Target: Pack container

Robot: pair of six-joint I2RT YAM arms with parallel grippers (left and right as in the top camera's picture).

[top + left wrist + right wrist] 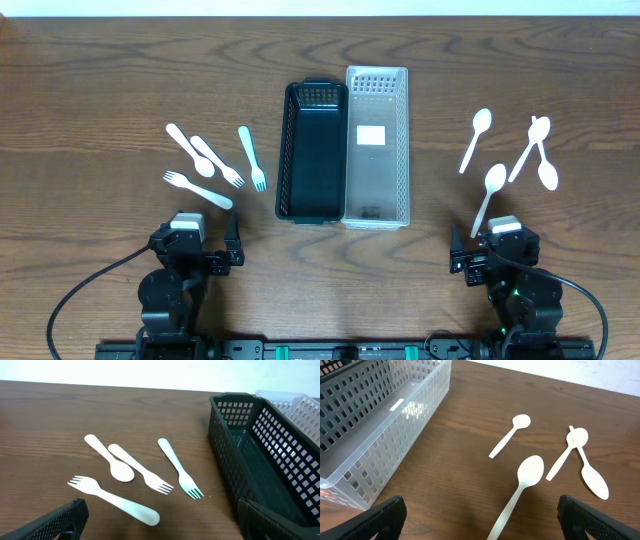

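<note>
A black basket (283,150) and a clear white basket (405,140) stand side by side at the table's middle, both empty. Left of them lie three pale forks (198,190) (218,162) (252,158) and a spoon (188,148). Right of them lie several white spoons (476,138) (489,195) (530,145). My left gripper (197,238) is open and empty, just short of the nearest fork (115,500). My right gripper (495,240) is open and empty, by the handle of the nearest spoon (522,485).
The black basket's wall (225,450) is close on the right in the left wrist view. The white basket's wall (395,445) fills the left of the right wrist view. The table's far edge runs behind the baskets.
</note>
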